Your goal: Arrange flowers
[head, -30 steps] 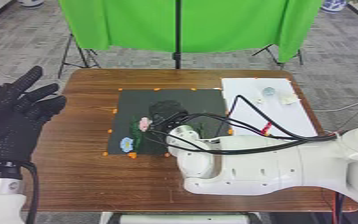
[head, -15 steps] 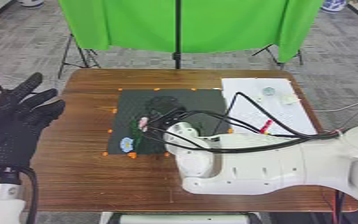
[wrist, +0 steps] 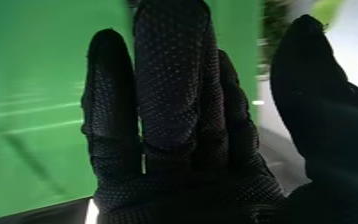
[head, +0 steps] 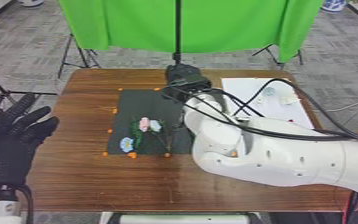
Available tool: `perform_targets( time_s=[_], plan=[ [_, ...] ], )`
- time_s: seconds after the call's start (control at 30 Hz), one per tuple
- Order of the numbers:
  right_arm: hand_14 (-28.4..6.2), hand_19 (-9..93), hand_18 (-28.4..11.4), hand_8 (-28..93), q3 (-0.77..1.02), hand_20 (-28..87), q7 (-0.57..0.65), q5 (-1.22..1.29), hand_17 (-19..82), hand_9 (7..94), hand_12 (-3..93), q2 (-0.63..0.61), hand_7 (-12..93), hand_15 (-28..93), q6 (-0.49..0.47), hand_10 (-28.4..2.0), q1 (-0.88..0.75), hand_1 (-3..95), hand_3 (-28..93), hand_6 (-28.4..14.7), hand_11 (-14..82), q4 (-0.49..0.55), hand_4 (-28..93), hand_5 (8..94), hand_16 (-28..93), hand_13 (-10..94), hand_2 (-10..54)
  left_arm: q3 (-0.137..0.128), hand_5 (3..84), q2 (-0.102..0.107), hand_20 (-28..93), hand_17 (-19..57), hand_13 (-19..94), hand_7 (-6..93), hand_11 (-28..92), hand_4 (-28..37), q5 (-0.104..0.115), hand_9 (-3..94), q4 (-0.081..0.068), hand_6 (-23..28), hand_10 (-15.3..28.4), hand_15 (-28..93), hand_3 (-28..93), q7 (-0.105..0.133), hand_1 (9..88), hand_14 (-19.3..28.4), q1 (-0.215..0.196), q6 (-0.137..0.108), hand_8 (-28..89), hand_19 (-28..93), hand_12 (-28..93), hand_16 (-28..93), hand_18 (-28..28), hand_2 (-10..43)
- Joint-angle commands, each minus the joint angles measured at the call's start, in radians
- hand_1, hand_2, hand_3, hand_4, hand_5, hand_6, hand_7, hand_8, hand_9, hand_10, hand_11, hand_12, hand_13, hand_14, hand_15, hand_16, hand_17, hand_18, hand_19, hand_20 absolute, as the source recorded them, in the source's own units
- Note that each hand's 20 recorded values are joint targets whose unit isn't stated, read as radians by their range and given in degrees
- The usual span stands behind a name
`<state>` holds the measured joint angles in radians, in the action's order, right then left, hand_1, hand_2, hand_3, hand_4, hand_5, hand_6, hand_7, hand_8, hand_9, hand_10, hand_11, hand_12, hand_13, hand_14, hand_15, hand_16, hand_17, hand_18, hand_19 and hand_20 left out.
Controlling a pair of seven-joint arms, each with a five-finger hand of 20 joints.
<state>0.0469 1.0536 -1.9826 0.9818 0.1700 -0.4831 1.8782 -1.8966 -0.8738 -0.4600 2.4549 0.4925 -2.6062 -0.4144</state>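
In the head view, the right robot hand point(head: 182, 75) is above the dark mat's point(head: 133, 107) far edge, upper centre of the frame; in the right wrist view its fingers are straight, thumb apart. The left robot hand point(head: 8, 145) has spread fingers at the left edge. A pink flower point(head: 144, 124), a pale flower point(head: 155, 126) and a blue flower point(head: 127, 145) lie on the mat, left of centre.
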Motion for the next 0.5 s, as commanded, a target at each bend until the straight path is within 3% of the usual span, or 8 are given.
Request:
perform_targets(
  time_s=[0.03,0.2,0.5],
  plan=[
    [-5.7,93,-17.3,-11,0.089,-16,0.086,0.047,49,76.1,13.0,-0.208,12,51,0.029,-14.3,-0.092,39.8,72,-3.5,19.2,-0.036,-25,55.6,17,84,-9.5,0.011,35.2,-0.020,51,-1.6,28,12.9,29,-28.3,0.003,33.7,-0.009,9.1,21.4,64,77,-0.006,14.4,28.4,-0.023,-0.012,-8,62,13,-12,25.9,8.2],
    [-5.7,93,-17.4,-11,0.178,-16,0.106,0.081,50,76.3,13.0,-0.272,12,51,0.013,-14.8,-0.165,39.1,72,-4.4,19.1,-0.068,-24,54.7,17,85,-9.5,0.018,35.2,-0.018,52,-1.5,28,13.2,30,-28.3,0.007,33.7,-0.008,8.9,21.3,65,77,0.003,14.5,28.4,-0.024,-0.013,-8,62,13,-12,25.8,8.2],
    [-5.6,93,-17.3,-10,0.221,-15,0.102,0.136,51,76.5,13.0,-0.324,11,51,-0.035,-14.8,-0.199,38.9,73,-4.9,19.3,-0.138,-24,52.2,16,85,-9.5,0.036,35.1,-0.020,53,-1.2,28,13.6,30,-28.3,0.004,33.7,-0.012,8.8,21.1,65,76,-0.018,14.8,28.4,0.008,-0.011,-9,62,13,-12,25.7,8.4]
  ],
)
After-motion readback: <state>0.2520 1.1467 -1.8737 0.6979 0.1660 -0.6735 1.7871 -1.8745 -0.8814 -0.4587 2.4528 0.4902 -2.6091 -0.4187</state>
